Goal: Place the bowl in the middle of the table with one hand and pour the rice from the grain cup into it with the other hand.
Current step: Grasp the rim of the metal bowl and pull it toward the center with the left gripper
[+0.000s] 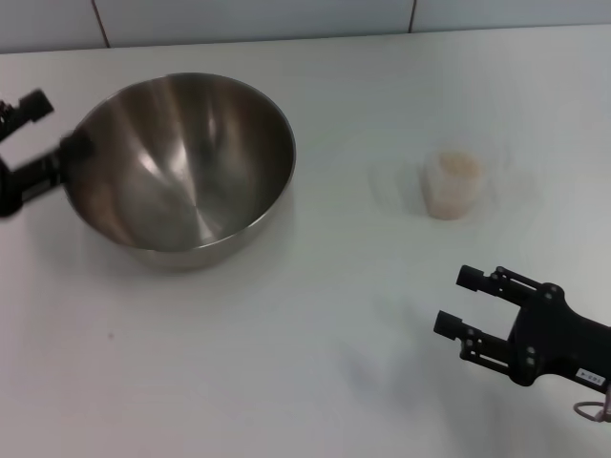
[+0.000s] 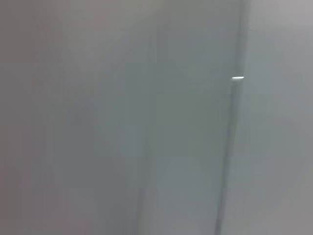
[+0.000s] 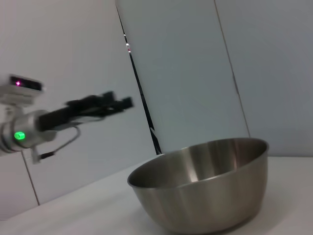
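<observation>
The big steel bowl [image 1: 186, 167] stands upright on the white table [image 1: 315, 315], left of the middle; its inside shows nothing in it. My left gripper [image 1: 52, 129] is in the air, well above the bowl's left rim, open. The right wrist view shows the bowl [image 3: 205, 191] from the side, with the left gripper [image 3: 115, 103] raised above and beside it, holding nothing. The small clear grain cup [image 1: 453, 183] stands to the right at the back, with pale rice [image 1: 459, 163] in it. My right gripper [image 1: 456, 301] hovers open on the near side of the cup, well apart from it.
A tiled wall [image 1: 286, 19] runs along the table's far edge. The left wrist view shows only a grey wall panel with a seam [image 2: 234, 122].
</observation>
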Tool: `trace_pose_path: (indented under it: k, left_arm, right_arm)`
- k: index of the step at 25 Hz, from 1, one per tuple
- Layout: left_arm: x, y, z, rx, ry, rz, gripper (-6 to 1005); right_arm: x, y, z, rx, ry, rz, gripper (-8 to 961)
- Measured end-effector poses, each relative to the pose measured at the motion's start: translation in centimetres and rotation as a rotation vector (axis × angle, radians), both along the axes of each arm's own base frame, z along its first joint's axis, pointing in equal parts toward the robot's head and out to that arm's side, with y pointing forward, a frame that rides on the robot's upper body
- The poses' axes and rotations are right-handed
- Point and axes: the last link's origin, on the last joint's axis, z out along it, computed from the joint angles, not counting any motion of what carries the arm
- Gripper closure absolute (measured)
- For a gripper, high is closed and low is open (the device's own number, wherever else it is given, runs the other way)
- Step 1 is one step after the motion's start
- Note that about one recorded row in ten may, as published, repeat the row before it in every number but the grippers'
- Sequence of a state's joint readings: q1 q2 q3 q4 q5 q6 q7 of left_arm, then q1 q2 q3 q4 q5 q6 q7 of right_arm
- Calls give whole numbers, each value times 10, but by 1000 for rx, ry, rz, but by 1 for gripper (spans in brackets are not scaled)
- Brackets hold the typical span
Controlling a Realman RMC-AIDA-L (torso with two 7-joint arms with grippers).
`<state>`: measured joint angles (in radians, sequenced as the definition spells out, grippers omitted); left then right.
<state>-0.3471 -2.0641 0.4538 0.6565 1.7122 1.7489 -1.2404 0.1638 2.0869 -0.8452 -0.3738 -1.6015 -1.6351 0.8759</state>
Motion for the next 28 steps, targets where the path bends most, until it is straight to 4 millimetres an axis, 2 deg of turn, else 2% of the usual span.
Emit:
trace_pose_path:
  k: [4,5,12,19,28]
  left_arm:
    - [-9,44,-1,-18,-12,256,184]
    - [-9,44,-1,-18,-12,256,185]
    - [-25,74,-1,-57,-4,546,191]
    - [-24,79,-7,-138,165,623,198]
    - [-20,75,-17,-183,210,593,207]
  right_arm:
    - [-3,5,-1,5,2,11,245]
    - [-3,5,-1,5,2,11,245]
    - [-3,7,0,13,0,11,245]
    - [-4,14,-1,21,-14,9,246]
    - [-3,17,-1,25,-23,7,246]
